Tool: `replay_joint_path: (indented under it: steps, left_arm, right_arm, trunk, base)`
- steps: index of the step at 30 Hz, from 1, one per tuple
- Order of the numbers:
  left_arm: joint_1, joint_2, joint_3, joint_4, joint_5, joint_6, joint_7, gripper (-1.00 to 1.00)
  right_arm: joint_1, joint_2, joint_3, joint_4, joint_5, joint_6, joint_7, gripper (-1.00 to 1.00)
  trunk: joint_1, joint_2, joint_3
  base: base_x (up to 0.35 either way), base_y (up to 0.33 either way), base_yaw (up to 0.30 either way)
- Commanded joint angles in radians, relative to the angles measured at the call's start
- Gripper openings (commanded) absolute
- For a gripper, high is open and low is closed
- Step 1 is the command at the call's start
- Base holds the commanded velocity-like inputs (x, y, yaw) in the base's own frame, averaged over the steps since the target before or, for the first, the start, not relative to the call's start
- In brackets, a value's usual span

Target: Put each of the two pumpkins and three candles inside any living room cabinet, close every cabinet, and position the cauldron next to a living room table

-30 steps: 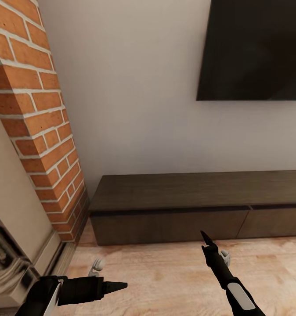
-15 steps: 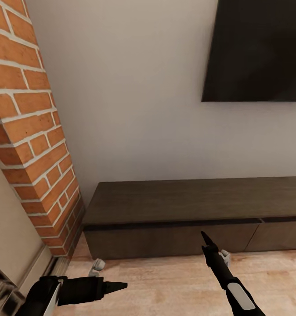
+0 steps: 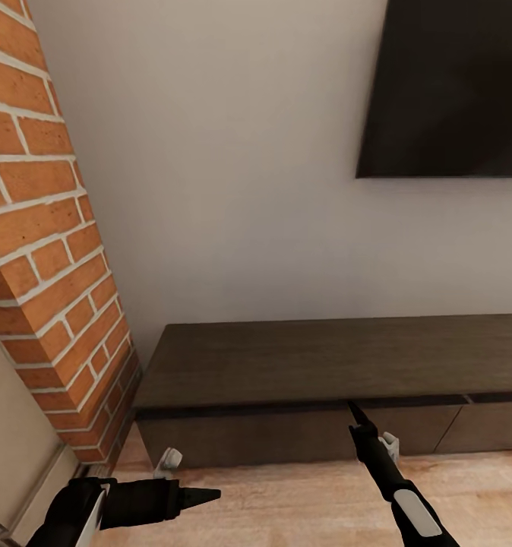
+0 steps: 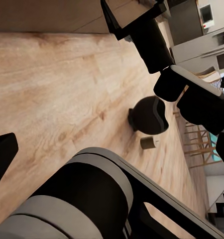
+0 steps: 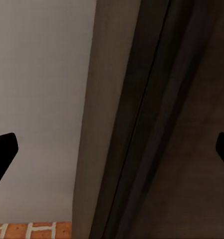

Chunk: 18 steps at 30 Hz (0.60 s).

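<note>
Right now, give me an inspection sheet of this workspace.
Surface: wood plank floor; bare where seen in the head view.
Job's things: cabinet, fronts shut, top bare; cauldron on the floor, candle beside it.
Clutter: nothing seen.
Grippers: left gripper empty, state unclear; right gripper open, empty, facing the cabinet.
Cables: nothing seen.
Surroundings: brick column, wall-mounted TV, grey wall.

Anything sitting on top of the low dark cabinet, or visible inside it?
The visible stretch of the cabinet's flat top is bare. Its fronts are shut, so the interior is hidden. Its right end runs out of the head view.
</note>
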Motion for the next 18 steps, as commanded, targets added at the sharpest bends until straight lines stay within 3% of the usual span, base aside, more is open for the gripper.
replay_joint_path:
  steps: [1,10,14,18]
  left_arm:
    - [0.000,0.000,0.000,0.000,0.003,0.009,-0.001,1.00]
    - [0.000,0.000,0.000,0.000,0.006,0.009,-0.001,1.00]
    - [0.000,0.000,-0.001,0.000,0.004,0.000,0.000,1.00]
    - [0.000,0.000,-0.001,0.000,0.006,-0.009,0.001,1.00]
  right_arm:
    - [-0.001,0.000,-0.002,0.001,-0.010,0.010,0.003,1.00]
    - [-0.001,0.000,-0.002,0.001,-0.009,0.010,0.004,1.00]
    - [-0.001,-0.006,-0.002,0.003,-0.010,0.011,0.004,1.00]
    - [-0.001,-0.010,-0.002,0.006,-0.011,0.012,0.004,1.00]
  trunk:
    - [0.000,0.000,-0.001]
    - [0.000,0.000,-0.001]
    - [0.015,-0.028,-0.013]
    - [0.017,-0.029,-0.025]
  base:
    - [0.040,0.000,0.000]
    - [0.010,0.000,0.000]
    - [0.001,0.000,0.000]
    - [0.000,0.000,0.000]
